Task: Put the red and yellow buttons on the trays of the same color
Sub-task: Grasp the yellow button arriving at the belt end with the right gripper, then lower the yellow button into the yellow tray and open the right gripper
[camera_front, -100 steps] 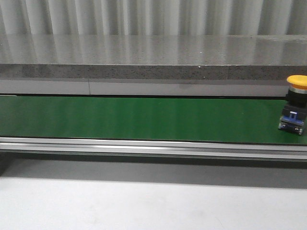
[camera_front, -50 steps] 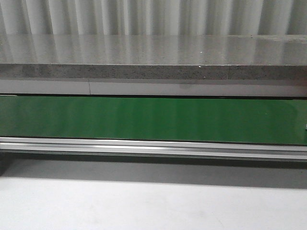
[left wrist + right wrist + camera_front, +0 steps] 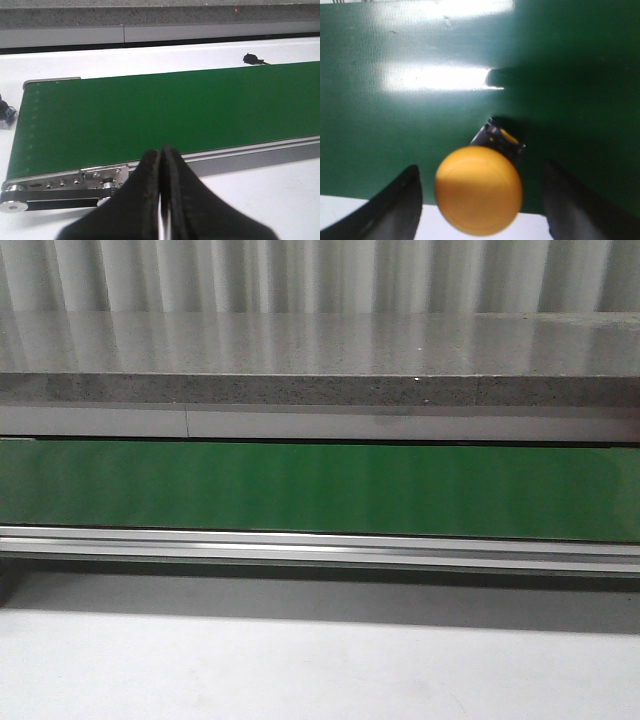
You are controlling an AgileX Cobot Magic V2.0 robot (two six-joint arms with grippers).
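Right jaws spread, yellow button [image 3: 478,189] between them

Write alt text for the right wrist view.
A round yellow push button stands on the green conveyor belt near its edge, centred between the two open black fingers of the right end effector, which do not touch it. Glare streaks the belt.
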